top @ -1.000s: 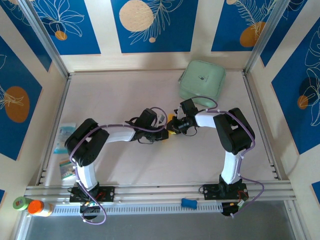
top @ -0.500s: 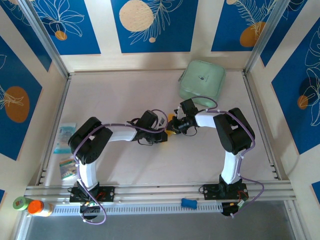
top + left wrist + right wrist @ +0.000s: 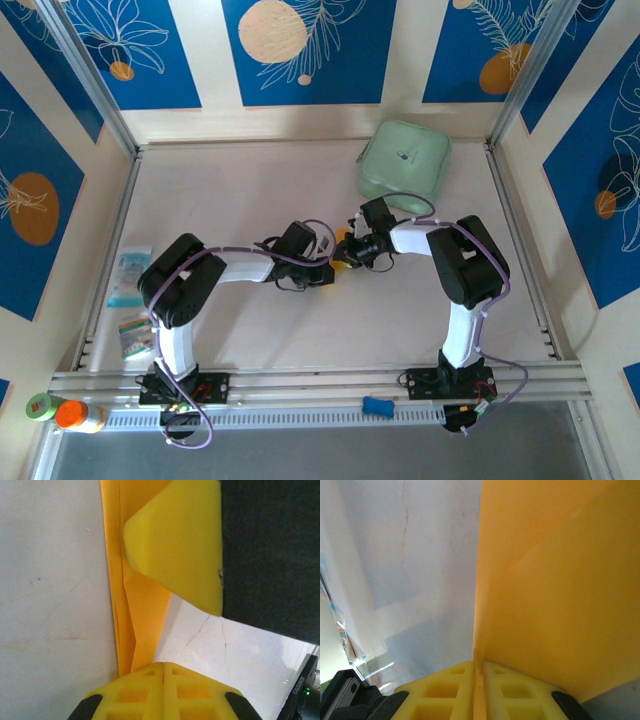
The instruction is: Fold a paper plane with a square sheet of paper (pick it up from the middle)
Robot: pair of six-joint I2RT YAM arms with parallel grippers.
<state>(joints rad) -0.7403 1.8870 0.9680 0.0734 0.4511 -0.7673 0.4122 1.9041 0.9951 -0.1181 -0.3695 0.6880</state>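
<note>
Top view, centre of frame: left gripper (image 3: pixel 330 266) and right gripper (image 3: pixel 349 251) meet tip to tip on the folded orange-yellow paper (image 3: pixel 342 257).

Left wrist view: left fingers pressed together at the bottom edge. They rest, empty, against the creased, layered paper, which runs up the frame. The right gripper's yellow pad (image 3: pixel 175 545) lies against the paper at upper centre.

Right wrist view: right fingers closed on the paper's edge at bottom centre; paper covers the right half.

Mint-green case (image 3: pixel 405 160): upper right on the table (image 3: pixel 250 190), apart from the grippers.
</note>
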